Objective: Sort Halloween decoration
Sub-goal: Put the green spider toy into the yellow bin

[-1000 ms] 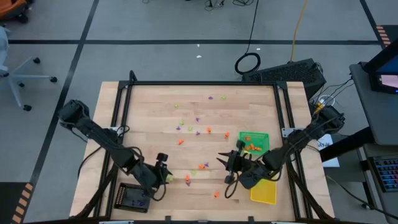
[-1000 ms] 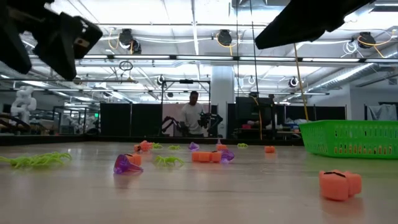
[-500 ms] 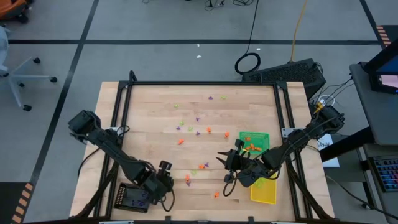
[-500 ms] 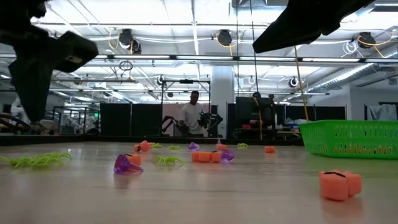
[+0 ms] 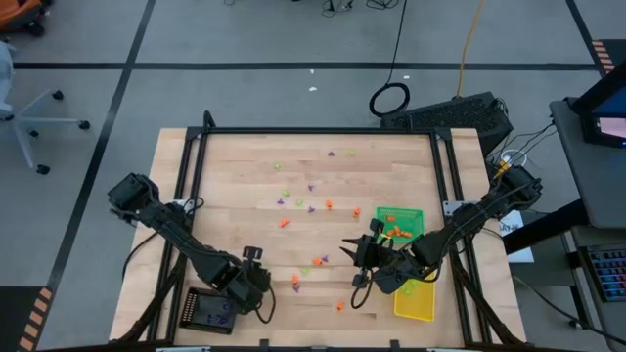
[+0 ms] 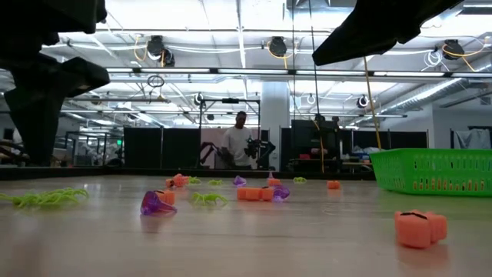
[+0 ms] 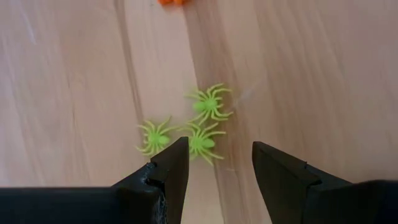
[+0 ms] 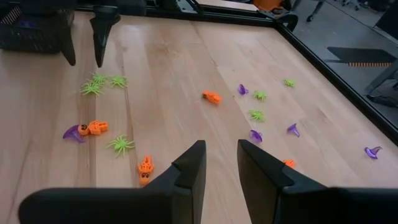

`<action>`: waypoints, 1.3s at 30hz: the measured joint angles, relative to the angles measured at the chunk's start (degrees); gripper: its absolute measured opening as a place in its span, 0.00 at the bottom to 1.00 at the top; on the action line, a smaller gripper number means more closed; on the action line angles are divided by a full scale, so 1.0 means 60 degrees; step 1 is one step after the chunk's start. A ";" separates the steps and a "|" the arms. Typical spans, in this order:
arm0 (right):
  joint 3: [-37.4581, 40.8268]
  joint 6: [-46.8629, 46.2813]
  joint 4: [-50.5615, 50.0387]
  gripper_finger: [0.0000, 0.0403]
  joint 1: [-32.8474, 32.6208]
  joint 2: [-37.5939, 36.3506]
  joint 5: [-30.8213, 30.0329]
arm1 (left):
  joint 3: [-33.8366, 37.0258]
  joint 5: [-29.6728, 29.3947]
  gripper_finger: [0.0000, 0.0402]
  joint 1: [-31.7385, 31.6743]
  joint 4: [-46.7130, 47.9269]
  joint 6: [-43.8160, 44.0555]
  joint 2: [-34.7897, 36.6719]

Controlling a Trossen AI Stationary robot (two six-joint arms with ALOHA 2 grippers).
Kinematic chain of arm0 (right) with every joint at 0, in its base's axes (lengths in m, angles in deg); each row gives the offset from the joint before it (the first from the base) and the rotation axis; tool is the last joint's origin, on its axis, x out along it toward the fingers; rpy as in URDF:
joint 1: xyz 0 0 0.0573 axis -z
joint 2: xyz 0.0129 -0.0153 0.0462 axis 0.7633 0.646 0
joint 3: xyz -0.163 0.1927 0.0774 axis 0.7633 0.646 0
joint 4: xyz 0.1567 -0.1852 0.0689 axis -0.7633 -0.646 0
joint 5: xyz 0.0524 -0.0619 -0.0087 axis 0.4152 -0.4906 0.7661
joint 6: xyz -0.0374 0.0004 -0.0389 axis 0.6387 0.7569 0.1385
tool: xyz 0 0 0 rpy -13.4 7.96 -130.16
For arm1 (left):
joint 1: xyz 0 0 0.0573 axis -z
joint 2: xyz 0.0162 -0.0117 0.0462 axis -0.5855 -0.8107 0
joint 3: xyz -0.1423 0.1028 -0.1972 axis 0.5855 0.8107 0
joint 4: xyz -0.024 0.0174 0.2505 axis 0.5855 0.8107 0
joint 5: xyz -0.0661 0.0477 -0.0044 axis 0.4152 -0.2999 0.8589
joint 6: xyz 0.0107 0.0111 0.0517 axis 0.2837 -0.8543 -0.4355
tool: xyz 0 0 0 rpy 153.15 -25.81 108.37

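— Left gripper (image 7: 214, 163) hangs low over the near-left part of the pale wooden table (image 5: 245, 186), its two dark fingers spread with nothing between them; a cluster of three lime-green plastic spiders (image 7: 186, 127) lies on the wood just past the fingertips. What about the other one?

— Right gripper (image 8: 221, 167) hovers above the table's near-right part, its fingers a narrow gap apart and empty.

— And the containers?

— Three. A green rectangular plastic basket with lattice walls (image 5: 414, 214) sits at the right side of the table, holding several small orange trinkets (image 5: 395, 232). A flat yellow rectangular tray (image 5: 415, 303) lies nearer the front edge, partly under the right arm — what it holds I cannot tell. A black gridded tray (image 5: 207, 311) sits at the near-left corner, just beside the left gripper, with something small and purple in it.

— Where is the rest of the Halloween decoration?

— Scattered loose across the middle of the table: tiny orange, purple and lime-green pieces (image 5: 311, 207), some of them close together. In the low view an orange block (image 6: 420, 228) lies closest, a purple piece (image 6: 156, 204) farther left.

— Anything beyond the table?

— A person (image 6: 235, 145) stands in the room behind, far off.
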 joint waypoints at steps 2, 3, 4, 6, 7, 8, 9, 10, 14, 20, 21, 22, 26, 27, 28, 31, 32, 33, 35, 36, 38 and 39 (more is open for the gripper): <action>0.0000 0.0000 0.0000 0.19 0.0000 0.0000 0.0000 | 0.0002 -0.0004 0.45 0.0004 0.0047 0.0108 0.0000; 0.0000 0.0000 0.0004 0.19 0.0003 0.0000 0.0000 | 0.0028 -0.0004 0.45 0.0004 -0.0013 0.0174 0.0000; 0.0000 0.0001 0.0000 0.19 0.0000 0.0000 0.0000 | 0.0068 -0.0008 0.45 0.0004 -0.0054 0.0287 0.0000; 0.0000 0.0000 0.0000 0.19 0.0000 0.0000 0.0000 | 0.0167 -0.0011 0.45 0.0004 -0.0013 0.0426 0.0000; 0.0000 0.0000 0.0001 0.19 0.0000 0.0000 0.0000 | 0.0214 -0.0013 0.45 0.0004 -0.0015 0.0538 0.0000; 0.0000 0.0000 0.0000 0.19 0.0000 0.0000 0.0000 | 0.0266 -0.0019 0.45 0.0004 -0.0047 0.0590 0.0000; 0.0000 0.0000 0.0002 0.19 0.0000 0.0000 0.0000 | 0.0316 -0.0030 0.45 0.0004 -0.0083 0.0703 0.0000; 0.0000 0.0000 0.0002 0.19 0.0000 0.0000 0.0000 | 0.0358 -0.0034 0.45 0.0004 -0.0091 0.0786 0.0000; 0.0000 0.0000 0.0001 0.19 0.0000 0.0000 0.0000 | 0.0466 -0.0033 0.45 0.0004 -0.0250 0.0815 0.0000; 0.0000 0.0001 0.0003 0.19 0.0000 0.0000 0.0000 | 0.0466 -0.0022 0.45 -0.0126 -0.0541 0.0812 -0.0091; 0.0000 0.0001 0.0000 0.19 0.0000 0.0000 0.0000 | 0.0466 -0.0019 0.45 -0.0166 -0.0486 0.0810 -0.0129; 0.0000 0.0000 0.0001 0.19 0.0000 0.0000 0.0000 | 0.0466 0.0024 0.45 -0.0218 -0.0471 0.0804 -0.0179; -0.0004 0.0000 0.0000 0.19 0.0000 0.0000 0.0004 | 0.0470 0.0247 0.45 -0.0397 -0.0517 0.0783 -0.0377; -0.0004 0.0003 0.0000 0.19 0.0000 0.0000 0.0004 | 0.0470 0.0275 0.45 -0.0407 -0.0514 0.0780 -0.0409; -0.0004 0.0000 0.0000 0.19 0.0000 0.0000 0.0004 | 0.0470 0.0285 0.45 -0.0427 -0.0515 0.0779 -0.0442; -0.0004 0.0003 0.0000 0.19 0.0000 0.0000 0.0004 | 0.0470 0.0294 0.45 -0.0452 -0.0518 0.0728 -0.0481; -0.0004 0.0000 0.0000 0.19 0.0000 0.0000 0.0004 | 0.0470 0.0287 0.45 -0.0452 -0.0521 0.0724 -0.0481; -0.0004 0.0000 0.0000 0.19 0.0000 0.0000 0.0004 | 0.0470 0.0276 0.45 -0.0452 -0.0521 0.0724 -0.0481; -0.0004 0.0002 0.0000 0.19 0.0000 0.0000 0.0007 | 0.0470 0.0276 0.45 -0.0452 -0.0521 0.0724 -0.0481; -0.0004 0.0001 0.0000 0.19 0.0000 0.0000 0.0007 | 0.0470 0.0276 0.45 -0.0452 -0.0517 0.0724 -0.0481; -0.0004 0.0000 0.0000 0.19 0.0000 0.0000 0.0007 | 0.0470 0.0276 0.44 -0.0452 -0.0517 0.0722 -0.0484; -0.0004 0.0002 0.0000 0.19 -0.0002 0.0000 0.0007 | 0.0470 0.0276 0.43 -0.0455 -0.0514 0.0721 -0.0484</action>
